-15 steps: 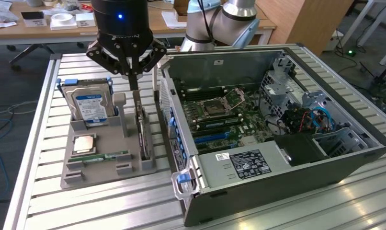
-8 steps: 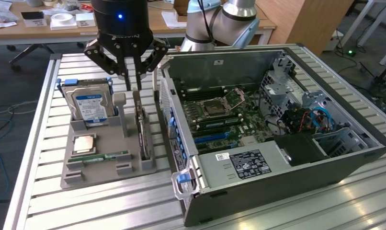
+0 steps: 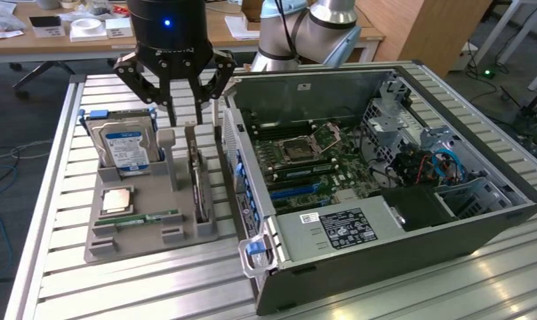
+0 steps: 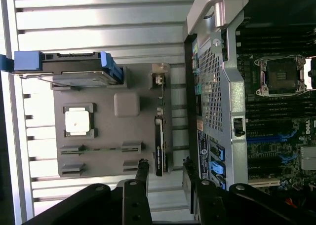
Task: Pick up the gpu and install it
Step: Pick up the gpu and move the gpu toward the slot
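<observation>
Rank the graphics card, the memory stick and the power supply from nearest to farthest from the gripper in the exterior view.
1. Graphics card, standing on edge in the tray, just below the gripper.
2. Memory stick, on edge in the tray, toward the exterior view's left.
3. Power supply, inside the computer case, toward the exterior view's right.

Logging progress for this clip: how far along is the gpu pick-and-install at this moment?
Done: nothing shows as finished. The gpu stands on edge in the gray holder, not in the open computer case. In hand: nothing; the gripper hangs open just above the card, not touching it. Left: the grasp, the lift and seating the card in the case.
</observation>
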### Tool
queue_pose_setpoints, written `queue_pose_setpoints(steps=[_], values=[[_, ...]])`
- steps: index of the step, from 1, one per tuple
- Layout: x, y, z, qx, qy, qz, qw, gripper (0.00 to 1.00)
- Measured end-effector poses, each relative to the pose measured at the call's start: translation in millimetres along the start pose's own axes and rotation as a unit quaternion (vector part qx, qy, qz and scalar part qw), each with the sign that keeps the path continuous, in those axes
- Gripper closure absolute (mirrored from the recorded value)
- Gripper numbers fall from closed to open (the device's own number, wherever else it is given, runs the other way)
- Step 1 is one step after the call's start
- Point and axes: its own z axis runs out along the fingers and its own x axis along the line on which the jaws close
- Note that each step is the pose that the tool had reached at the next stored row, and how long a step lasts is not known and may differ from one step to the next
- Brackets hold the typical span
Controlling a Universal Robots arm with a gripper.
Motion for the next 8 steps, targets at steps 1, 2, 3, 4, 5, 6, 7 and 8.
queue_pose_setpoints(steps=[1, 2, 3, 4, 5, 6, 7, 8], values=[[0.0, 0.0, 0.0, 0.0, 0.0, 0.0, 1.0, 0.58], [0.0, 0.0, 0.0, 0.0, 0.0, 0.0, 1.0, 0.58], [0.0, 0.0, 0.5, 0.0, 0.0, 0.0, 1.0, 0.58], [0.1, -0.1, 1.5, 0.0, 0.0, 0.0, 1.0, 0.58], [0.1, -0.2, 2.8, 0.0, 0.0, 0.0, 1.0, 0.58], [0.2, -0.2, 4.3, 0.0, 0.0, 0.0, 1.0, 0.58], [0.2, -0.3, 5.8, 0.0, 0.0, 0.0, 1.0, 0.58], [0.2, -0.4, 7.1, 0.0, 0.0, 0.0, 1.0, 0.58]])
